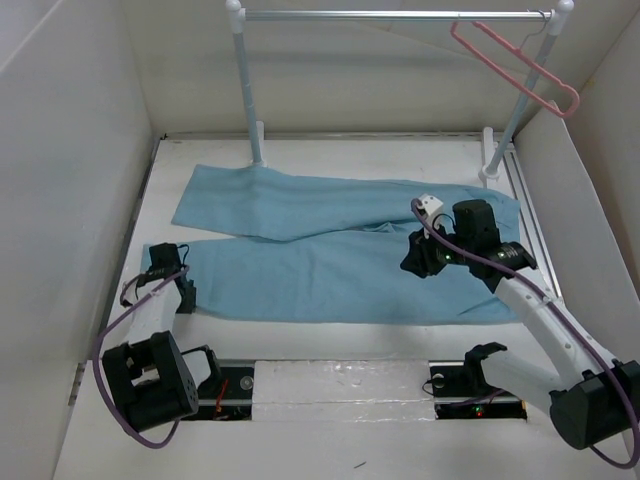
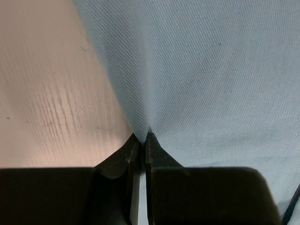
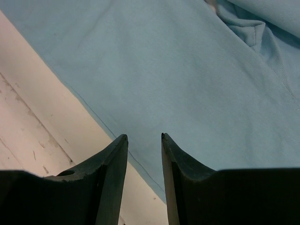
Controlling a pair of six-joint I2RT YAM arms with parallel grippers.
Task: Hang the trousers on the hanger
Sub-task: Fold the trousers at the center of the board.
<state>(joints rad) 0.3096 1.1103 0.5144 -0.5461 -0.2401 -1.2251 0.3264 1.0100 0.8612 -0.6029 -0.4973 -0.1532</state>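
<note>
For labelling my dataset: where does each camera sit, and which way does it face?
Top external: above and behind, looking down at trousers and hanger; left arm, right arm show.
Left wrist: on left arm, facing the trousers' edge; left tool pinches it.
Right wrist: on right arm, facing trousers and table; right tool open.
Shared: wrist views both show trousers' edge on table.

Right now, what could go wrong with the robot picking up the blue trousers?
1. The left end effector is shut on just the very edge of the trousers, so the cloth might slip out when lifted.
2. The right end effector stands open above the cloth, holding nothing, so one side could drag.
3. The hanger hangs tilted on the rail, far from the trousers.
</note>
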